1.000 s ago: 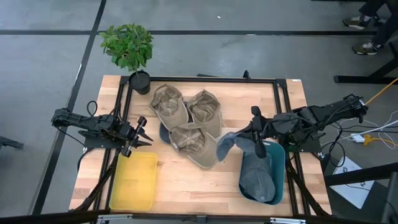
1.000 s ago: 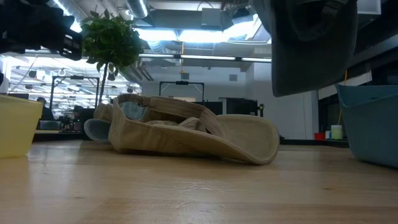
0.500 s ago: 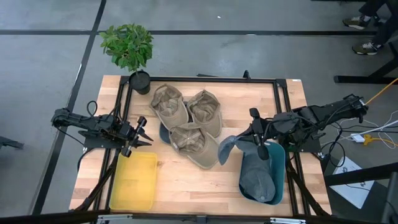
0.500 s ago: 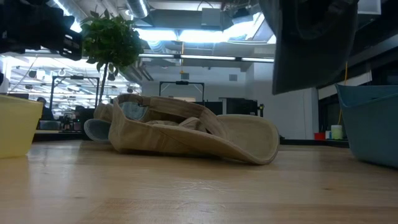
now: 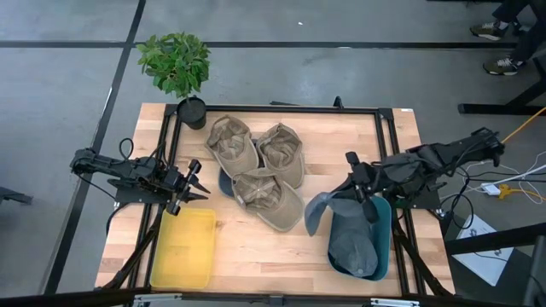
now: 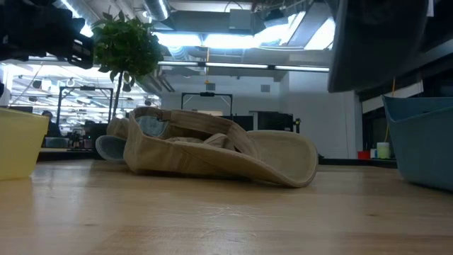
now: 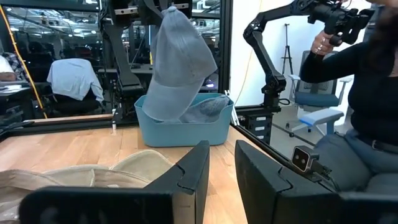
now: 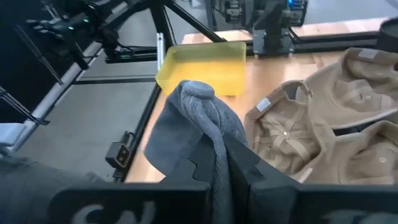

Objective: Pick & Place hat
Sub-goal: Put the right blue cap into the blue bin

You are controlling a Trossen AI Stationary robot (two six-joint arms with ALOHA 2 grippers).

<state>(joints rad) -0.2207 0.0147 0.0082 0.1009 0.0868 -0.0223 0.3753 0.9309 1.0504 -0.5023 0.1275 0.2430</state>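
Observation:
My right gripper (image 5: 359, 191) is shut on a blue-grey cap (image 5: 323, 212) that hangs over the left rim of the blue bin (image 5: 386, 215). The same cap shows in the low view (image 6: 375, 42) and the left wrist view (image 7: 177, 62). A second blue-grey cap (image 5: 351, 247) lies in the bin. Three tan caps (image 5: 268, 197) lie in a heap mid-table, partly covering another blue cap (image 5: 223, 181). My left gripper (image 5: 194, 180) waits open above the yellow bin's far end (image 5: 183, 247). My right gripper pinches a bunched fold of the cap's crown cloth (image 8: 210, 127) between its two fingers (image 8: 252, 163). It comes from the table's right, slanting down. The cap is lifted clear and hangs below and left of the fingers, its brim (image 5: 315, 216) lowest.
A potted plant (image 5: 177, 64) stands at the table's far left corner. A black frame (image 5: 281, 109) borders the work area. Bare wood lies between the yellow bin and the blue bin. A person (image 7: 367, 93) sits beyond the table's right side.
My right gripper has carried the blue-grey cap toward the table's right, closer to the blue bin and a little toward the near edge. The cap stays lifted clear and now hangs over the bin's left rim.

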